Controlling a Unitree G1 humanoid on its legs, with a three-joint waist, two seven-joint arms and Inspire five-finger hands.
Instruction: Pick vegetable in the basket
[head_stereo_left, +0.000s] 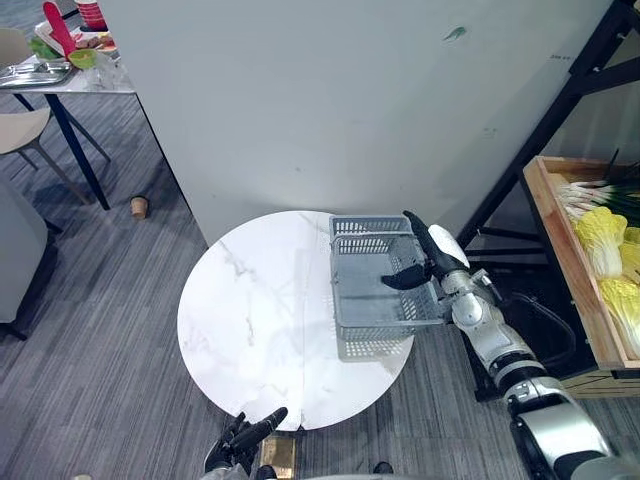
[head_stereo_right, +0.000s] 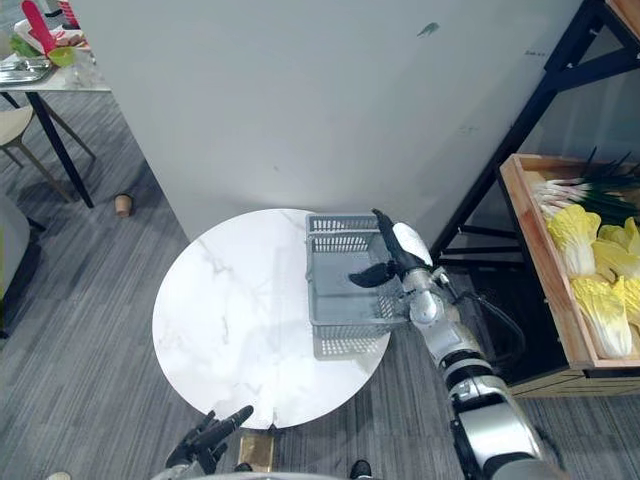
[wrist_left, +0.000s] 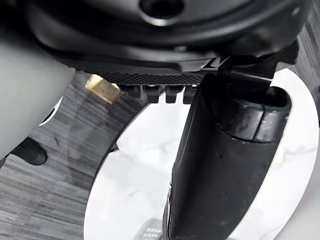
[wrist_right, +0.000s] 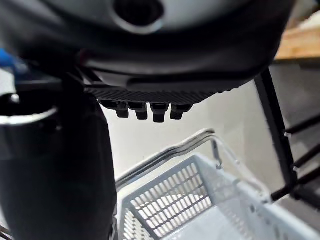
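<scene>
Basket (head_stereo_left: 372, 305) at our table's (head_stereo_left: 250, 320) right edge, cabbages (head_stereo_left: 600, 240) well apart
Our right hand (head_stereo_left: 430, 262) meets the basket's right wall, fingers straight, thumb reaching inside. Our left hand (head_stereo_left: 240, 440) hangs released. The cabbages lie in a crate (head_stereo_left: 565, 260) past a black strut (head_stereo_left: 540, 140).

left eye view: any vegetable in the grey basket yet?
No, the grey basket on the table shows only its bare floor, while the cabbages lie in the wooden crate to the right.
</scene>
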